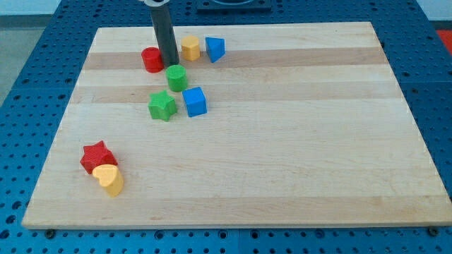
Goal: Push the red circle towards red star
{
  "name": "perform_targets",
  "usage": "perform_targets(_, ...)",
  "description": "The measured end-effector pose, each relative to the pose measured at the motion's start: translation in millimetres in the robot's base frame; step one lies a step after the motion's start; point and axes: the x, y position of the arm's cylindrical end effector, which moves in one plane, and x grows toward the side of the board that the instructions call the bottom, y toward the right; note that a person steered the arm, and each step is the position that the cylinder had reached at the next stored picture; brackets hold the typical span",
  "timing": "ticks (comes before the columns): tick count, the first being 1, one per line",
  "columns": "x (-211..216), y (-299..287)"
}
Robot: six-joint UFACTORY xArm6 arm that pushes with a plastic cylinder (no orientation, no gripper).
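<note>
Most of the push is left: our tip (170, 64), no fingers to report, sits beside the red circle (152, 59) at its 3 o'clock, w/ the red star (97, 156) well apart toward 7 o'clock.

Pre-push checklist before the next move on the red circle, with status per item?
1. My tip beside the red circle: ok, on its right edge; contact cannot tell.
2. Tip on the side away from the red star: roughly ok; star lies toward the view's bottom left.
3. Path to the star free of blocks: ok.
4. Green circle near the tip: not ok, just below it, may be nudged.
5. Yellow heart touches the star: not ok, may shift on arrival.
</note>
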Motion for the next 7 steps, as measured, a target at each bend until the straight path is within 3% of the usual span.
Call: perform_targets(7, -12.3, -58.6)
